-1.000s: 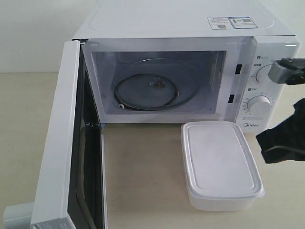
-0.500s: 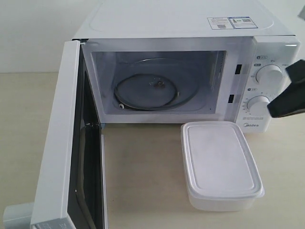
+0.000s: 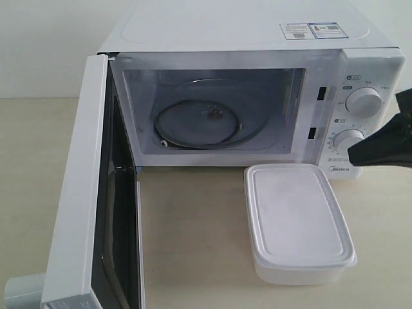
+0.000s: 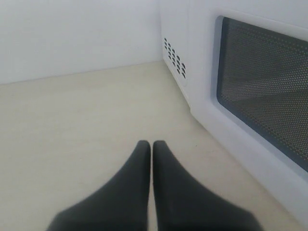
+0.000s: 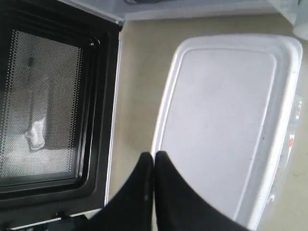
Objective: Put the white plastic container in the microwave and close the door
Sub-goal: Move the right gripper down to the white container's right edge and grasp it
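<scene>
The white plastic container [image 3: 299, 222] sits lidded on the table, just in front of the microwave [image 3: 257, 29], below its dials. The door [image 3: 80, 193] stands swung wide open to the left, leaving the cavity and the glass turntable [image 3: 203, 122] bare. My right gripper [image 3: 353, 154] hangs shut and empty at the right edge, above and to the right of the container. The right wrist view has the shut right gripper [image 5: 154, 156] over the edge of the container [image 5: 226, 125]. My left gripper [image 4: 152, 144] is shut and empty over the table, beside the door's outer window [image 4: 262, 86].
The door's black inner face [image 5: 48, 106] lies across from the container, with a strip of table between them. A grey part [image 3: 22, 293] shows at the bottom left, outside the door. Two dials [image 3: 364, 103] are on the microwave's right panel.
The right gripper has turned and risen a little, still beside the dials. The container, door and left gripper have not moved.
</scene>
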Controlling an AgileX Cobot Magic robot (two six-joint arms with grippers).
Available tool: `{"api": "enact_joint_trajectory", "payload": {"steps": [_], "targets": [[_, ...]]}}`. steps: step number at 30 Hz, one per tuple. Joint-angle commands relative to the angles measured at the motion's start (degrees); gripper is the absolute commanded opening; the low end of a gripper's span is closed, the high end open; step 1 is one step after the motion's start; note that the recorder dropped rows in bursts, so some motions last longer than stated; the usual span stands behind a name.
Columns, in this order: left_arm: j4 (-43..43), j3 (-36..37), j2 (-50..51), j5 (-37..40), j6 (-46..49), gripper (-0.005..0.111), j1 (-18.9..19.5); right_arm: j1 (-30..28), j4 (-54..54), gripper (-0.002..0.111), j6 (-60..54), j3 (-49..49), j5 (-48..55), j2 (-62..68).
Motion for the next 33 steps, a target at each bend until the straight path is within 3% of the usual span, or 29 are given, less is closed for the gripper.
{"api": "enact_joint_trajectory", "payload": {"steps": [1, 6, 13, 15, 22, 27, 33], "targets": [[0.3, 0.2, -0.1, 0.0, 0.0, 0.004, 0.3, -0.5, 2.4, 0.0, -1.9, 0.8, -1.2, 4.0], [0.3, 0.2, -0.1, 0.0, 0.0, 0.004, 0.3, -0.5, -0.5, 0.004, 0.1, 0.8, -5.3, 6.0], [0.3, 0.2, -0.1, 0.0, 0.0, 0.004, 0.3, -0.3, -6.6, 0.046, 6.2, 0.8, -9.9, 7.7], [0.3, 0.2, -0.1, 0.0, 0.0, 0.004, 0.3, 0.5, -6.6, 0.052, 6.2, 1.1, -10.2, 7.8], [0.3, 0.2, -0.1, 0.0, 0.0, 0.004, 0.3, 5.7, -6.6, 0.053, 4.1, 3.5, -18.7, 7.9], [0.3, 0.2, -0.1, 0.0, 0.0, 0.004, 0.3, 5.9, -6.1, 0.053, 3.4, 3.5, -20.6, 7.9], [0.3, 0.2, -0.1, 0.0, 0.0, 0.004, 0.3, 5.9, 2.7, 0.053, -6.2, 3.5, -17.9, 14.4]]}}
